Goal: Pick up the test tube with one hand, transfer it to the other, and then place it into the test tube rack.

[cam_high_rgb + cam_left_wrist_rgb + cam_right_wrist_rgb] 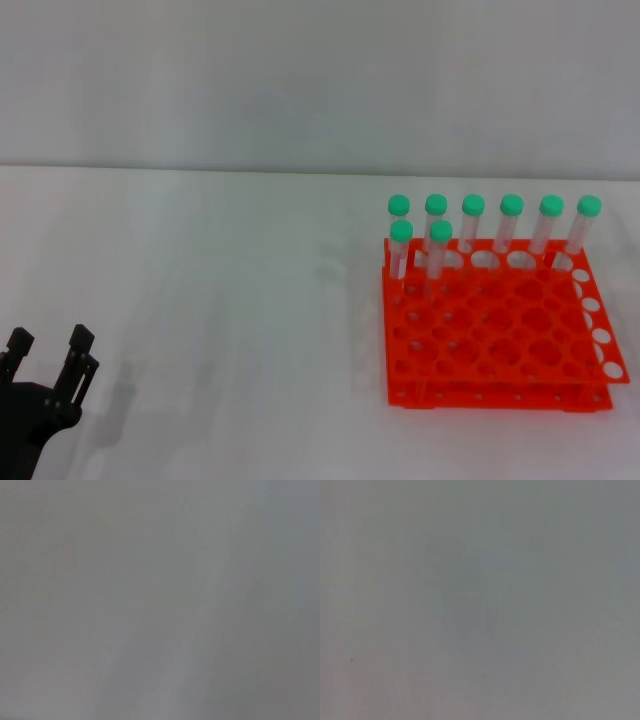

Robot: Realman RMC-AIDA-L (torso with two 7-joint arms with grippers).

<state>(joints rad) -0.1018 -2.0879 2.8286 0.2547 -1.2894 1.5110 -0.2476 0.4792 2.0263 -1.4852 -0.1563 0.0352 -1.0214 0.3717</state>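
Observation:
The orange-red test tube rack (500, 340) stands on the white table at the right in the head view. Several clear tubes with green caps (511, 222) stand upright in its far rows. No tube lies loose on the table in view. My left gripper (50, 342) is at the bottom left corner, far from the rack, with its black fingers (80, 350) apart and nothing between them. My right gripper is out of view. Both wrist views show only plain grey surface.
The white table (220, 300) stretches bare between my left gripper and the rack. A grey wall (300, 80) rises behind the table's far edge.

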